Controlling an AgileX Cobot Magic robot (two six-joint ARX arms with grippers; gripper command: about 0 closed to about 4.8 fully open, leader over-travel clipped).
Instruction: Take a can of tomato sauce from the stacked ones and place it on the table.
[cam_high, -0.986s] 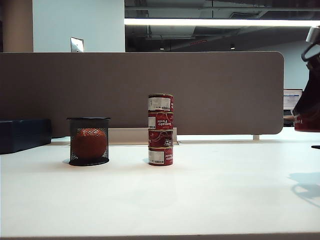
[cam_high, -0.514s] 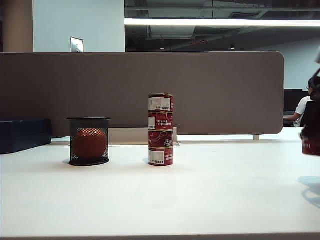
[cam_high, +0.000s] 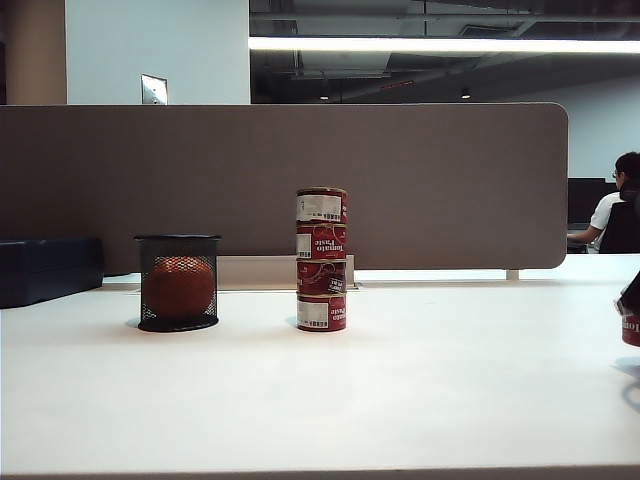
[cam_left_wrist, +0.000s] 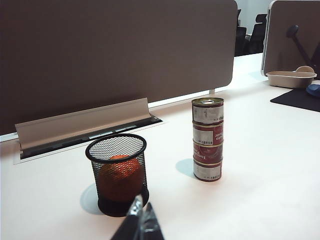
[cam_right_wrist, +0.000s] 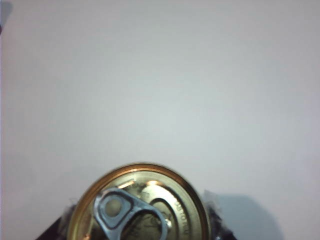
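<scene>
The right tool (cam_right_wrist: 137, 220) was clamped on the can of tomato sauce (cam_right_wrist: 137, 202), upright, just above the desk (cam_right_wrist: 160, 85), far right of the stacked ones (cam_high: 321, 259); the left tool (cam_left_wrist: 139, 222), near the mesh cup (cam_left_wrist: 119, 172), had its tips together.

Dark-red stacked tins (cam_high: 321, 259) with white barcode stickers, black mesh cup (cam_high: 178, 282), orange ball (cam_high: 180, 286), white table (cam_high: 420, 390)

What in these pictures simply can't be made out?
- Right gripper: the right wrist view shows only its dark edges beside the gold lid of the can of tomato sauce; the picture's edge cuts the rest.
- The same can is a sliver at the exterior view's right edge; whether it touches the table can't be told.
- Left gripper: only fingertips show, cropped by the left wrist view's edge.
</scene>
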